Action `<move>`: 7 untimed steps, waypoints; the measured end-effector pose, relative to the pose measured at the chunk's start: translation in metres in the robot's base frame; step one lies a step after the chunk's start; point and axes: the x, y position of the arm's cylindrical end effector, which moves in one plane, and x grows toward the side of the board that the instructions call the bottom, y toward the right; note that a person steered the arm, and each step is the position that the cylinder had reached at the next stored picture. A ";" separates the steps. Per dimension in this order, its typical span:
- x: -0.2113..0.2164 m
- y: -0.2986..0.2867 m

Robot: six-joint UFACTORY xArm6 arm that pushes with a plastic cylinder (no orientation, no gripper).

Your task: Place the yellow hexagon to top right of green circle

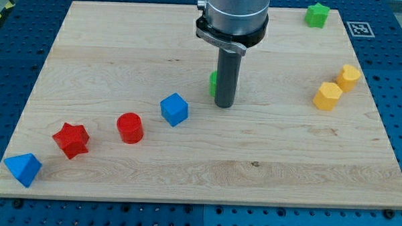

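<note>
Two yellow blocks (337,87) near the board's right edge (382,119) (my tip (223,105) hides the green circle (214,82)).

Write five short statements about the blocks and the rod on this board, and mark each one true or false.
1. The green circle is mostly hidden behind my tip. True.
2. Two yellow blocks sit close together at the view's right. True.
3. The red cylinder lies right of the blue cube. False: it lies to its left.
4. The green star sits at the view's bottom left. False: it is at the top right; the blue pyramid-like block is at the bottom left.
5. The red star lies between that blue block and the red cylinder. True.
</note>
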 end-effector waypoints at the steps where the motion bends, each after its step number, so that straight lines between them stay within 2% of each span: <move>1: 0.032 0.028; 3: 0.046 0.177; 4: 0.043 0.227; 5: 0.033 0.225; 7: -0.001 0.176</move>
